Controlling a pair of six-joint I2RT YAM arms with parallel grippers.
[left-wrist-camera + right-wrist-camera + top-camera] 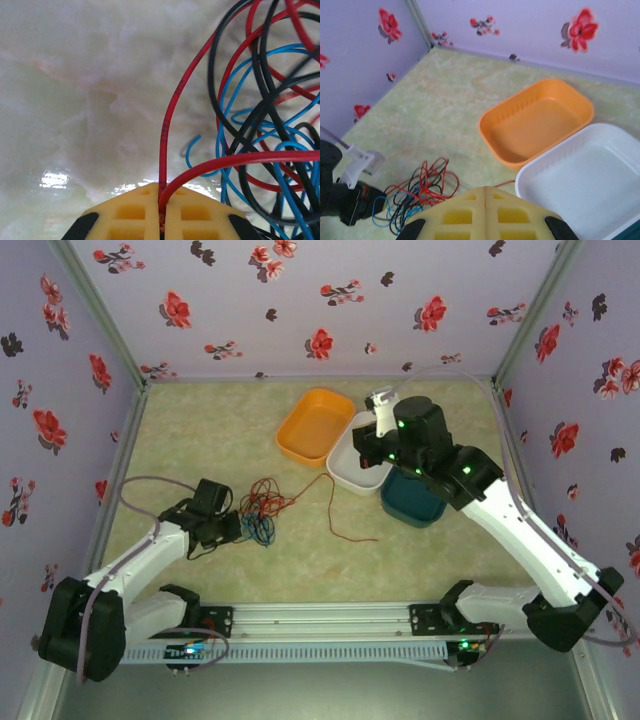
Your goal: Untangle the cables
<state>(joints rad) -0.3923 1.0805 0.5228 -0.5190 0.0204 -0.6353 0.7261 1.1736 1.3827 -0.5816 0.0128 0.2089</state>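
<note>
Yellow gridded left fingers [145, 207] clamped on thin red cable [163, 142]; right fingers [465, 210] together, empty; cables [262, 508] in tangled loops

white arms [520, 525], black joints [465, 475], yellow latticed tools [485, 192]
</note>
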